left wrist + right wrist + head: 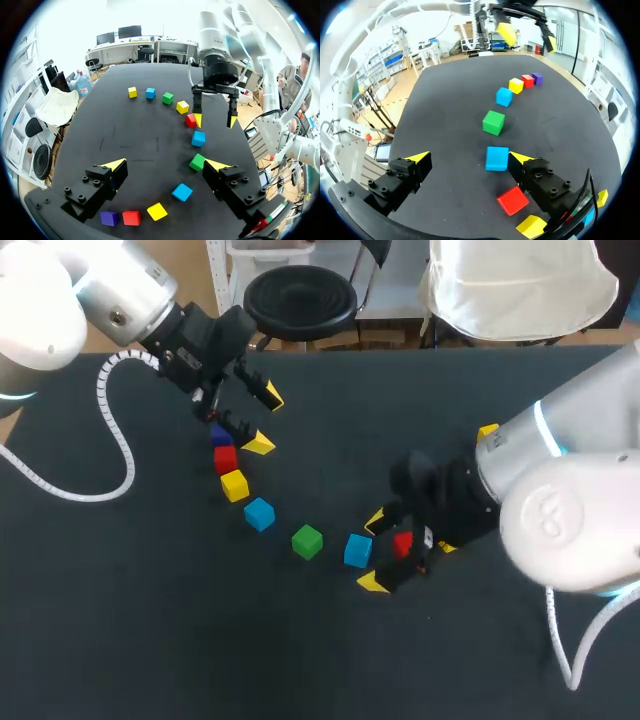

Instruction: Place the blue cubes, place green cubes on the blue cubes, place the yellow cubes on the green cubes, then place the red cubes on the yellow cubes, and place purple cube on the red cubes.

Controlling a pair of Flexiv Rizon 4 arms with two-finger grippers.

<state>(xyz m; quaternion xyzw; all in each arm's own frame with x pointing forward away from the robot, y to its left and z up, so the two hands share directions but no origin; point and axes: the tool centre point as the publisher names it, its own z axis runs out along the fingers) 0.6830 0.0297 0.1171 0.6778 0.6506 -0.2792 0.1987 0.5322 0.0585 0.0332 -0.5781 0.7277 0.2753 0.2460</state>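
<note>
Going by how the cubes lie, nothing's stacked yet, so I'd call this step one: getting a blue cube (pixel 357 550) picked up and set down as a base. It sits on the table (pixel 150 640) near the middle of a loose arc of cubes, with a green cube (pixel 307 541) near it on one side and a red cube (pixel 403 543) just beside it on the other.

The right gripper (pixel 374 551) is spread wide around it with nothing grasped. In the right wrist view the blue one sits close against one finger rather than centred, and I can't tell if they touch. The red cube is nearer the camera by that same finger.

My guess for the next move: shift sideways to centre the blue one, lower, squeeze, and don't catch the red.

Further along the arc are a second blue cube (pixel 259 513), a yellow cube (pixel 234 485), a second red cube (pixel 225 458) and the purple cube (pixel 220 436). The left gripper (pixel 264 420) hangs by that end, fingers apart, empty.
</note>
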